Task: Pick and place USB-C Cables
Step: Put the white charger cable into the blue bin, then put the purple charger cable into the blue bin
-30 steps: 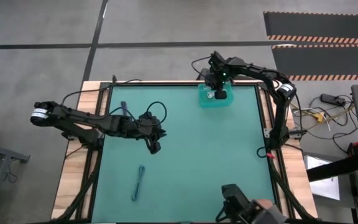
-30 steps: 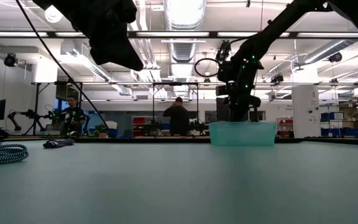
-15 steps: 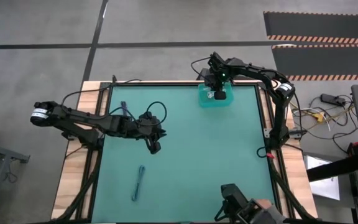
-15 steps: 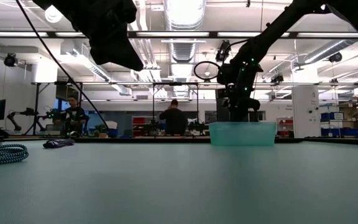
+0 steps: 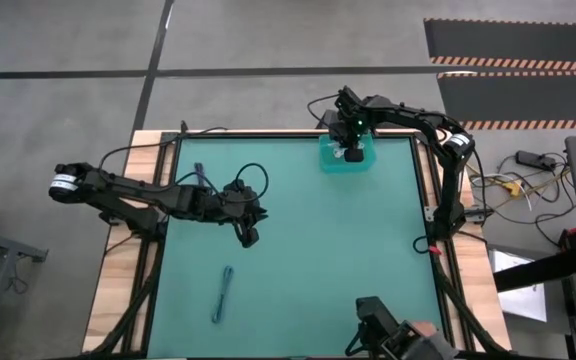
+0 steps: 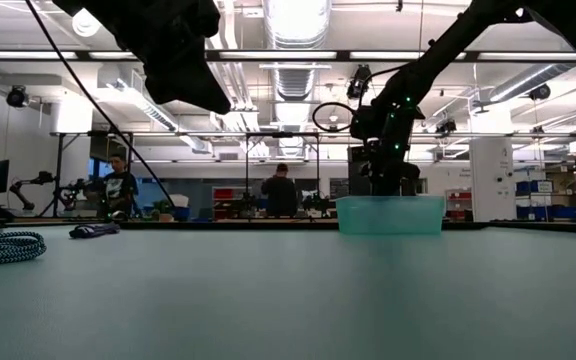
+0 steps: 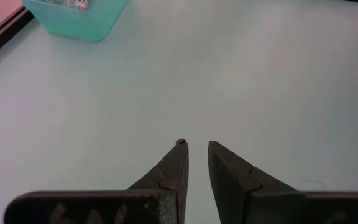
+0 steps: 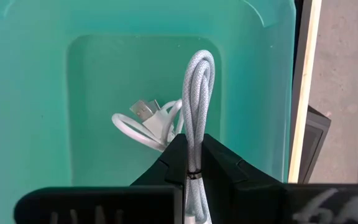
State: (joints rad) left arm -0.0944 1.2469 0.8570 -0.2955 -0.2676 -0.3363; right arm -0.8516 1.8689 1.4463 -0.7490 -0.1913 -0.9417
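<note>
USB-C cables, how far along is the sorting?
One white cable already lies in the teal bin. The right gripper holds a second white cable above it. The blue cable and the dark cable remain on the mat; the left gripper is empty.

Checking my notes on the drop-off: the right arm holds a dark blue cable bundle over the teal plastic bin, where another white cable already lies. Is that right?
Not quite: the bundle pinched in the right gripper is a white braided cable, not dark blue, as the right wrist view shows. It does hang over the teal plastic bin, where another white cable already lies.
</note>
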